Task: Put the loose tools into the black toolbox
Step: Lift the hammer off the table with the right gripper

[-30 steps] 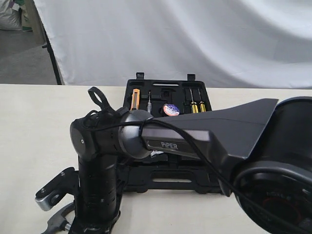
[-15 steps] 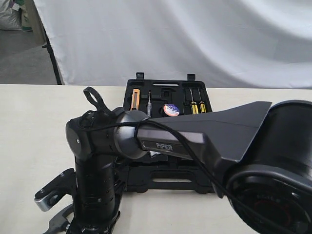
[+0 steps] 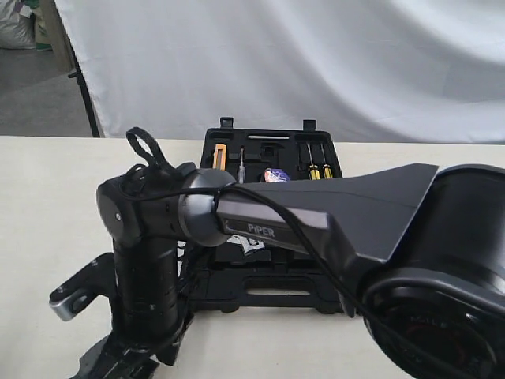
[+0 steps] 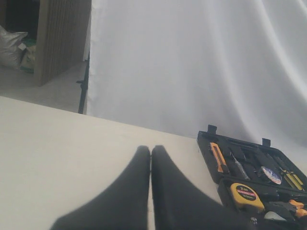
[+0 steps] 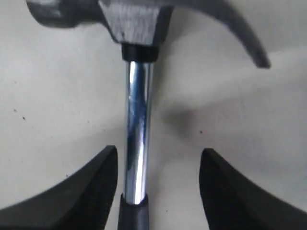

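Observation:
The claw hammer [image 5: 138, 129] lies on the pale table, its head [image 3: 65, 304] showing at the near left beside the right arm's wrist [image 3: 146, 268]. My right gripper [image 5: 158, 152] is open and straddles the shiny shaft just above the black handle; one finger is close to the shaft and the other stands well off. The black toolbox [image 3: 268, 290] lies open mid-table. The tape roll with purple-white label [image 3: 276, 175] [image 4: 271, 175] rests in its far half. My left gripper [image 4: 150, 149] is shut on nothing, above bare table left of the toolbox [image 4: 207, 155].
In the case sit an orange utility knife [image 4: 218, 157], a yellow tape measure [image 4: 246, 191], orange-handled pliers [image 4: 295, 206] and yellow-handled screwdrivers [image 3: 319, 172]. A white backdrop [image 3: 316, 63] hangs behind the table. The right arm's forearm [image 3: 331, 221] spans the case.
The right arm's wrist has swung further left across the case. The hammer head beside it still shows in about the same place in the exterior view.

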Controlling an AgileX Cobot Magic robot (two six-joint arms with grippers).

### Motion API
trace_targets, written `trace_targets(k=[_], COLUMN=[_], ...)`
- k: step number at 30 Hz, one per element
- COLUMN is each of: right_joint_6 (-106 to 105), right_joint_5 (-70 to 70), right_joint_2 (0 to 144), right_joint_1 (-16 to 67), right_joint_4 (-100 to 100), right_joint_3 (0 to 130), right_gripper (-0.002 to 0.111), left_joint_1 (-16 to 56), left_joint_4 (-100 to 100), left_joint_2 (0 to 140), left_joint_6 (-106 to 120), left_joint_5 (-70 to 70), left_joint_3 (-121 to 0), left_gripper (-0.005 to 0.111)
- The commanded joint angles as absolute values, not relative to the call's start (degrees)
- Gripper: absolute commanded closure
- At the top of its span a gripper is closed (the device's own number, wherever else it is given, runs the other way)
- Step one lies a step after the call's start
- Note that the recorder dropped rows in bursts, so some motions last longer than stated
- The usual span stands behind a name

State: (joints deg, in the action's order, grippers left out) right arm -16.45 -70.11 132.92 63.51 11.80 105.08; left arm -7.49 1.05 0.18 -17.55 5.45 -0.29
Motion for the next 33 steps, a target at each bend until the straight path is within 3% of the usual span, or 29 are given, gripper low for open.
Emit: trace_targets(k=[1, 20, 22, 27, 33], right_joint_6=[-16.26, -21.23, -21.23, -21.11, -20.97], right_joint_5=[-65.90, -55.05, -54.29, -57.53, -59.37], right_joint_2=[132.43, 136.62, 136.86, 136.98, 135.43], right_joint_1=[63.47, 66.21, 66.11, 66.11, 66.11], right_joint_4=[11.40, 12.87, 12.97, 12.97, 11.88], right_joint_3=[107.59, 107.59, 107.59, 107.59, 107.59], right_gripper=[0.058, 0.059, 0.068, 0.109, 0.109], left_joint_1=[-8.94, -8.94, -8.94, -8.94, -8.94], left_joint_4=[1.30, 1.30, 1.30, 1.30, 1.30], left_joint_2=[0.00, 0.00, 0.00, 0.00, 0.00], left_joint_6=[-17.82, -17.82, -17.82, -17.82, -17.82], left_joint_5=[5.03, 5.03, 5.03, 5.03, 5.03], left_joint_3=[-0.44, -0.44, -0.44, -0.44, -0.44], left_gripper=[0.106, 0.106, 0.106, 0.106, 0.106])
